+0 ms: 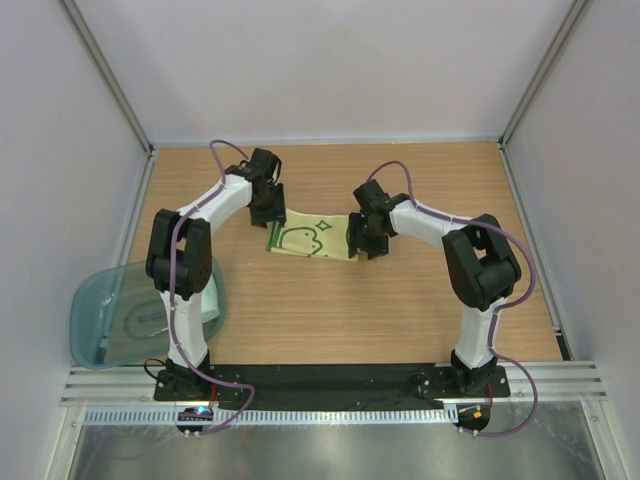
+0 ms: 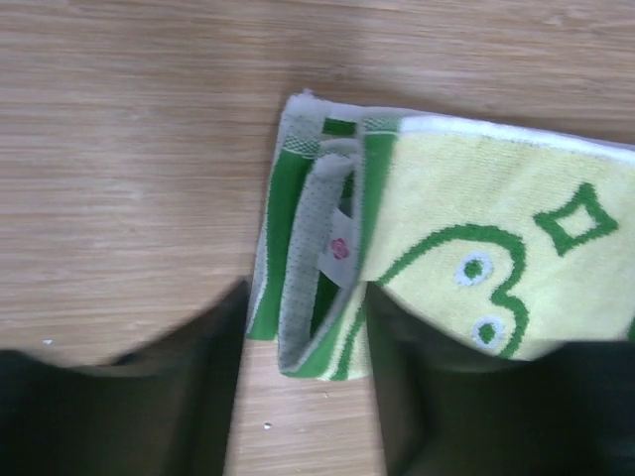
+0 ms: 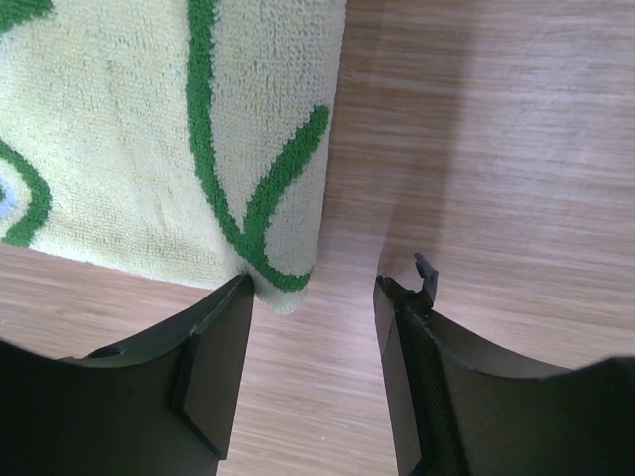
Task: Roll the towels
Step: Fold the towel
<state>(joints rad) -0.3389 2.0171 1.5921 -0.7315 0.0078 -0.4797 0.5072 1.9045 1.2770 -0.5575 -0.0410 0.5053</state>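
- Two arms reach over the wooden desk [image 1: 330,320], one at each short end of the green-and-cream towel [image 1: 312,238].
- Green-and-cream towel, position: it lies spread on the desk, in the middle and towards the far side, between the two sets of fingers. The cream face with green outline doodles is up.
- Green-and-cream towel, left end: the left wrist view shows this end folded into several layers. Green and grey-white undersides are exposed there, along with a small label [image 2: 339,248] bearing a red mark.
- Left fingers [image 2: 198,397]: they are parted and straddle the folded end, and the layers fill the gap between them. The fingers appear blurred, so it cannot be told whether they pinch the cloth or merely stand around it.
- Right fingers [image 3: 213,362]: they are released and spread, with the towel's corner and bare desk in the gap. The towel's corner touches the tip of one finger, and the rest of the cloth lies outside the gap.
- Bin [image 1: 100,330]: the translucent teal-grey bin sits at the left edge of the desk beside the left arm, well apart from the green-and-cream towel.
- Pale cloth [image 1: 214,312]: it shows at the right side of the bin, partly hidden by the left arm. Its shape cannot be made out.
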